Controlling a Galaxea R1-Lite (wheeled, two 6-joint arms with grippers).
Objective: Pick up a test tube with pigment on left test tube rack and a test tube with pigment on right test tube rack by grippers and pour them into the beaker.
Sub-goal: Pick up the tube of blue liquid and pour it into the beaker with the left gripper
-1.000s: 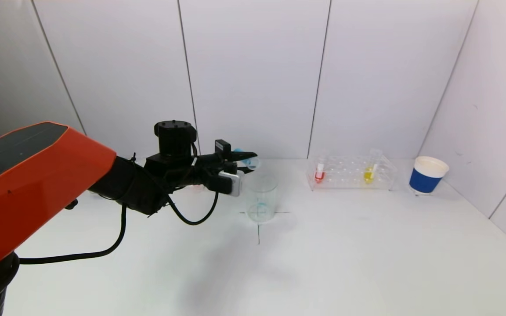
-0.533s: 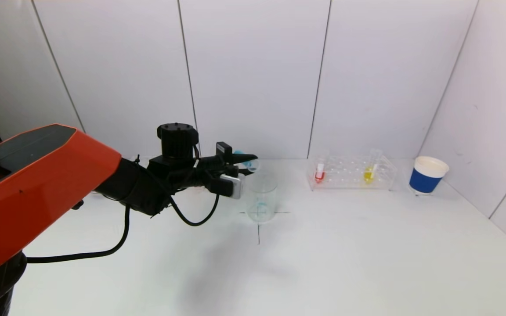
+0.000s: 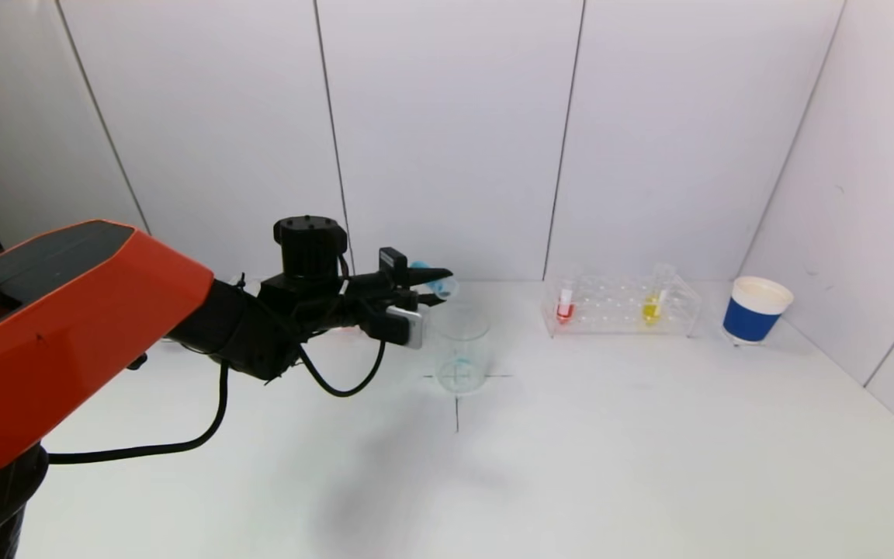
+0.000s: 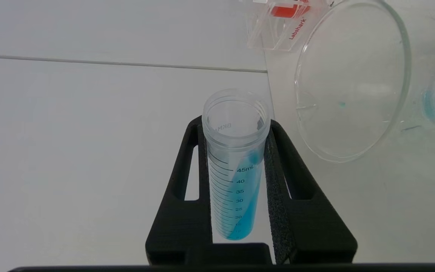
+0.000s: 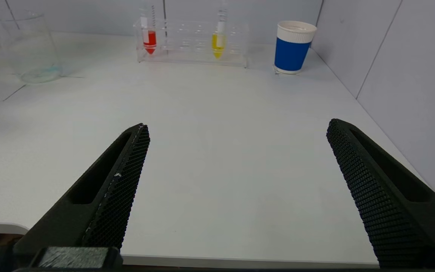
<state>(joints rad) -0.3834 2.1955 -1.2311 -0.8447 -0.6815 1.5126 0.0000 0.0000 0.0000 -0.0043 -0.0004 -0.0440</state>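
White table (image 3: 610, 435); left end effector (image 3: 433, 286) clamps blue tube (image 4: 236, 166) above beaker (image 3: 461, 351); right end effector (image 5: 236, 151) agape.

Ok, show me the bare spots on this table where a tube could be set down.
Widest bare patch: the near table, in front of the beaker and the right rack, out to the side wall. Crowded: around the beaker, where the left gripper holds the blue tube, and the back edge with rack and blue cup.

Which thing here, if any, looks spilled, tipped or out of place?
Nothing looks spilled. The left gripper holds a tube of blue liquid tipped on its side near the beaker, which has a blue trace at its bottom. The red tube and yellow tube stand upright in their rack.
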